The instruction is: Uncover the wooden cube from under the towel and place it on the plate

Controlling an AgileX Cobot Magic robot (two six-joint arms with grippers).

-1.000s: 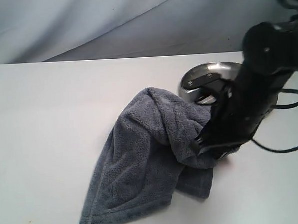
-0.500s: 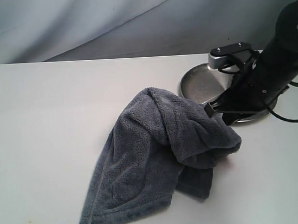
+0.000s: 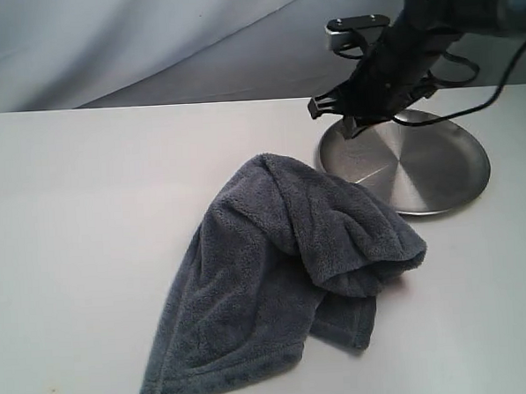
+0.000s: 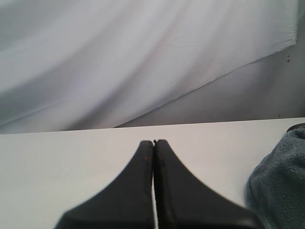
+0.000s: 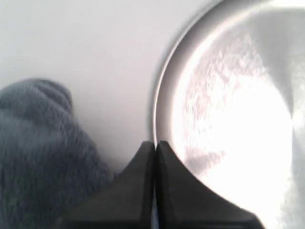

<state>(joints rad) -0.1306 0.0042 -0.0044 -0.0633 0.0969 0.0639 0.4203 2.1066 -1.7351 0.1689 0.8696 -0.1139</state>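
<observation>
The grey-blue towel (image 3: 276, 276) lies crumpled and folded over itself on the white table, just left of the steel plate (image 3: 438, 166). The wooden cube is hidden. My right gripper (image 3: 333, 109) hangs shut and empty above the plate's far-left rim. In the right wrist view its shut fingertips (image 5: 155, 143) sit over the plate's rim (image 5: 157, 105), with the towel (image 5: 38, 152) beside them. My left gripper (image 4: 153, 142) is shut on nothing, high over bare table, with the towel's edge (image 4: 281, 181) off to one side. That gripper is outside the exterior view.
The white table (image 3: 87, 215) stretches left of the towel. A pale cloth backdrop (image 3: 149, 44) hangs behind the table's far edge. A black cable (image 3: 495, 88) trails from the right arm over the plate.
My right arm has lifted off the towel's right side and drawn back and up to above the plate's far rim. The plate is now uncovered in view. The towel stays heaped.
</observation>
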